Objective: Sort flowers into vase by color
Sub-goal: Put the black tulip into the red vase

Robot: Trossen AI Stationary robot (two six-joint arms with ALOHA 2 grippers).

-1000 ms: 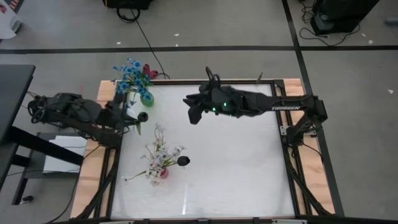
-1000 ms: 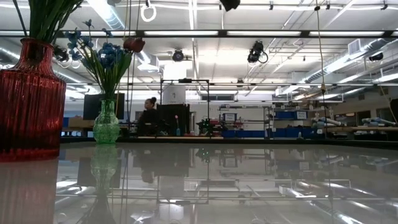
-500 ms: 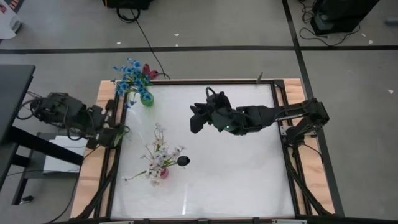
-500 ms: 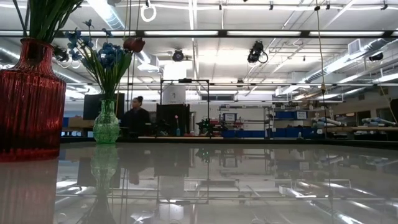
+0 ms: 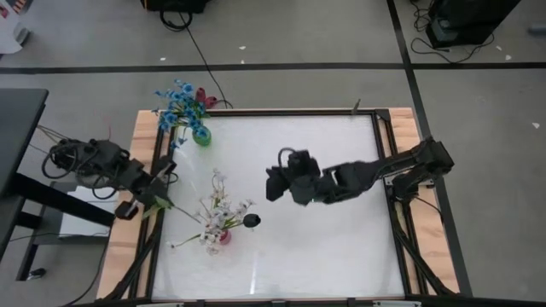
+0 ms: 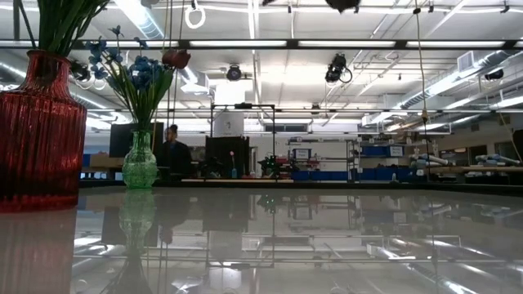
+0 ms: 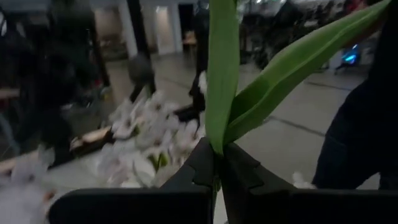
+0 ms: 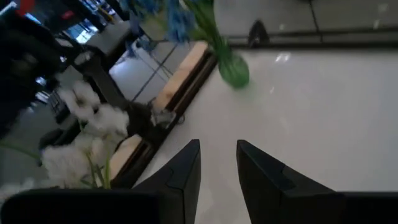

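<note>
Green leafy stem sits pinched in our left gripper at the table's left edge, near the red vase; right gripper hangs part-open, empty; that thin stem could slip or snag the white flowers

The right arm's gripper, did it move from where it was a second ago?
Yes. In the high view the right gripper has come away from the table's far edge, where the green vase stands, toward the table's middle.
</note>
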